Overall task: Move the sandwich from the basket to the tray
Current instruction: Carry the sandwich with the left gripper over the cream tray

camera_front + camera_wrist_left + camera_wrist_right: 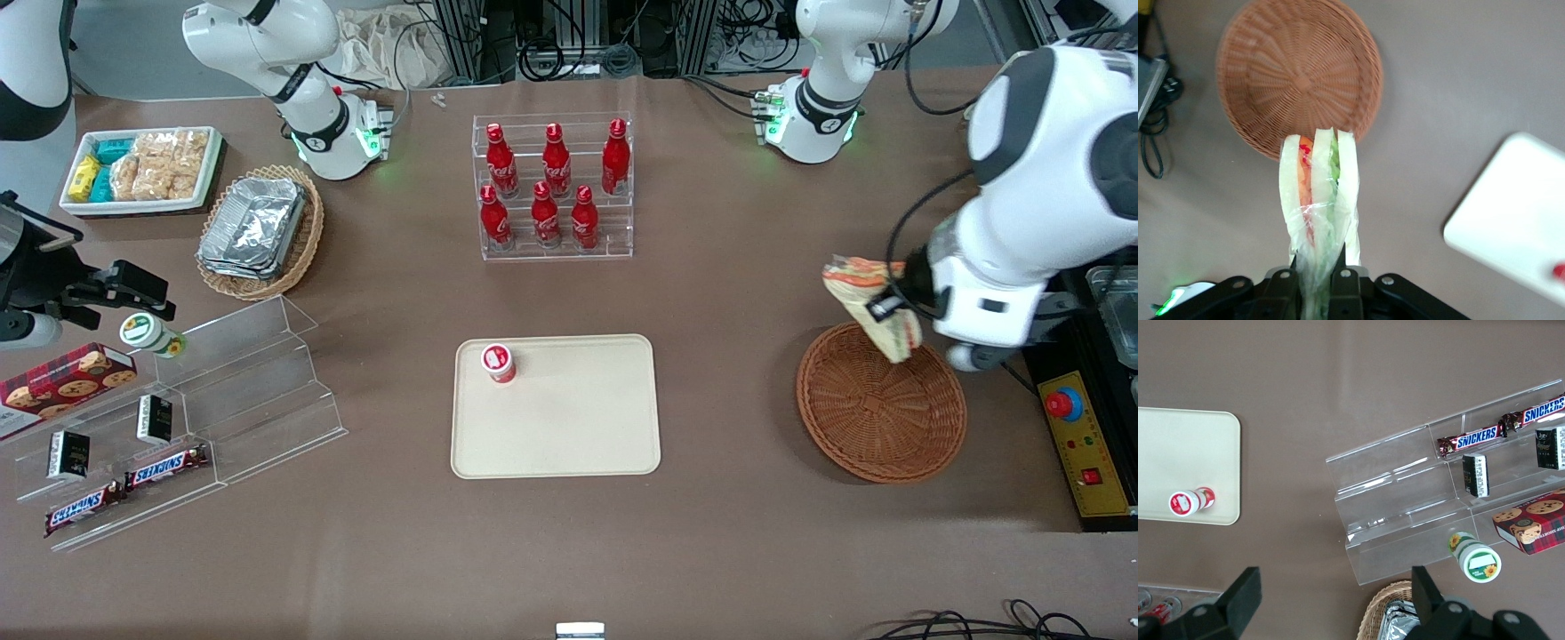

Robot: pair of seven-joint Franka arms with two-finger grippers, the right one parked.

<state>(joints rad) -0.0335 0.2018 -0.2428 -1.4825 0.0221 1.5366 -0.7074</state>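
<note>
Pincer (1317, 283) pinched sandwich (1319, 193), lifted above basket (880, 404) rim at 12 o'clock. Pick done; carry to tray (569, 427), release remained.

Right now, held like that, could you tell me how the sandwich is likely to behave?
The sandwich, pinched in the gripper above the basket, looks soft and squashable. Its loose plastic wrap could slip. The separate bread layers may splay or sag.
</note>
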